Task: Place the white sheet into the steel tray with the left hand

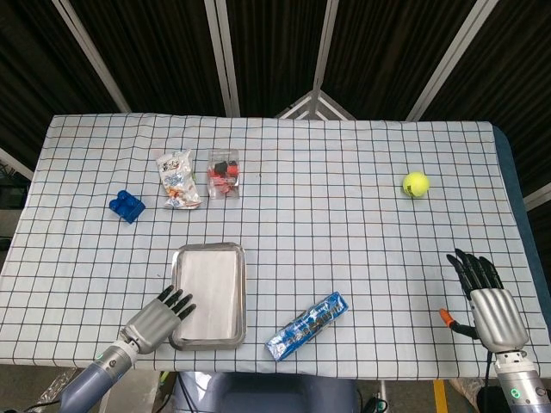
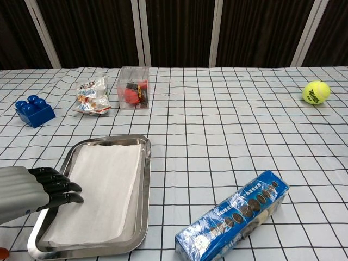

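The white sheet lies flat inside the steel tray near the table's front left. My left hand is at the tray's near left corner, fingers stretched out over the rim with the fingertips on the sheet's left edge; it holds nothing. My right hand is held open above the front right edge of the table, far from the tray, seen only in the head view.
A blue snack packet lies right of the tray. A blue brick, a snack bag and a clear box of red items sit behind it. A tennis ball is at the right.
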Robot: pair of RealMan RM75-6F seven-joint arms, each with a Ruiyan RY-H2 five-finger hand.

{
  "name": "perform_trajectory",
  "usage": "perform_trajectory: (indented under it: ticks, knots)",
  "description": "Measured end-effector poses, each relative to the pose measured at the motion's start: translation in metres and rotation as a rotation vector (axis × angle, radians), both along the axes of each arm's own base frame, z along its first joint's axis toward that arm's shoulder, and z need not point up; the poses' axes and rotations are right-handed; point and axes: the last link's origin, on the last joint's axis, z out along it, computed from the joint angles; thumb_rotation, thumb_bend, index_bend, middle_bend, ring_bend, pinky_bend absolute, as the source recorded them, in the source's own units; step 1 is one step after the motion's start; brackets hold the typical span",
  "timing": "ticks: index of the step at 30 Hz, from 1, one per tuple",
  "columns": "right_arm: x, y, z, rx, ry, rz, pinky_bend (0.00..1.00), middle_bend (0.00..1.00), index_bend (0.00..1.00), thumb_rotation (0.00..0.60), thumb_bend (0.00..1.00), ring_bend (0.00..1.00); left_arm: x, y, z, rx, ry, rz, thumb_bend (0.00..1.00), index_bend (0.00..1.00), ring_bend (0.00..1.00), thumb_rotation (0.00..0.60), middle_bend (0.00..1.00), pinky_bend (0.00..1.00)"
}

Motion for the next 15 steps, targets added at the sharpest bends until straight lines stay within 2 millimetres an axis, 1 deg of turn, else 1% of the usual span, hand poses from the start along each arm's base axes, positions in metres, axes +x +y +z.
perform_trajectory:
  ticks: [8, 15]
  knots:
    - [0.0, 0.0, 0.0, 0.0, -0.001, 0.001, 0.0, 0.0, 0.0, 0.6, 0.31, 0.0, 0.002, 0.001, 0.0, 0.012, -0.01, 0.0, 0.24, 0.0, 0.0, 0.6, 0.0, 0.0]
    - [0.0, 0.0, 0.0, -0.001, -0.001, 0.002, 0.0, 0.0, 0.0, 0.6, 0.31, 0.0, 0.009, -0.003, 0.011, 0.036, -0.061, 0.005, 0.24, 0.0, 0.0, 0.6, 0.0, 0.0]
